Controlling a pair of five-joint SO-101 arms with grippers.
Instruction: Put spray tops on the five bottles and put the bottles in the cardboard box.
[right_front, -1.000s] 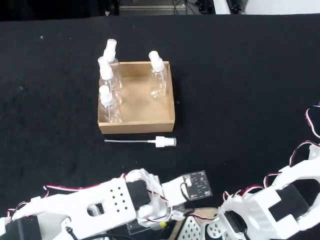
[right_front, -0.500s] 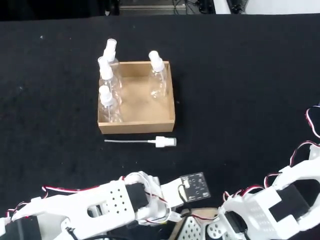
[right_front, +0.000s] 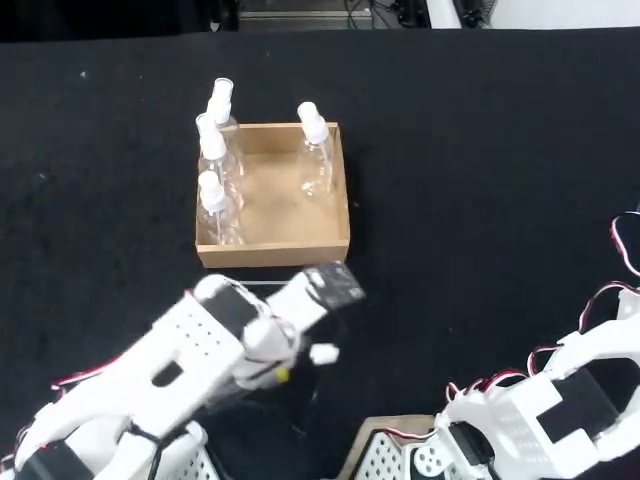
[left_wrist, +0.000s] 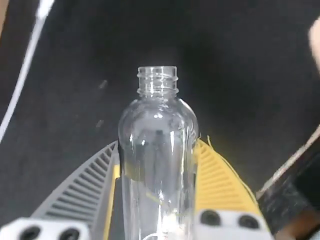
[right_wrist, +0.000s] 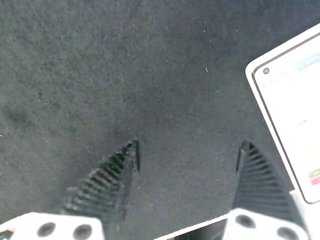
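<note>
Bottle (left_wrist: 157, 150) without top in left gripper (left_wrist: 159, 144), near cardboard box (right_front: 342, 200).
High view: left arm nearer the box, four topped bottles (right_front: 213, 195) at it. Left wrist: jaws clamp the bottle, neck pointing away; spray top's tube (left_wrist: 25, 62) off to one side. Right wrist: right gripper (right_wrist: 189, 145) gapes over cloth; no legible print.

Box (right_front: 272, 254): 3 bottles (right_front: 215, 205) crowd L side, 4th bottle (right_front: 317, 160) in far-R corner; centre + near-R free.

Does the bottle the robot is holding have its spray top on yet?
Off. The clear bottle in the left gripper ends in a bare, open threaded neck.
</note>
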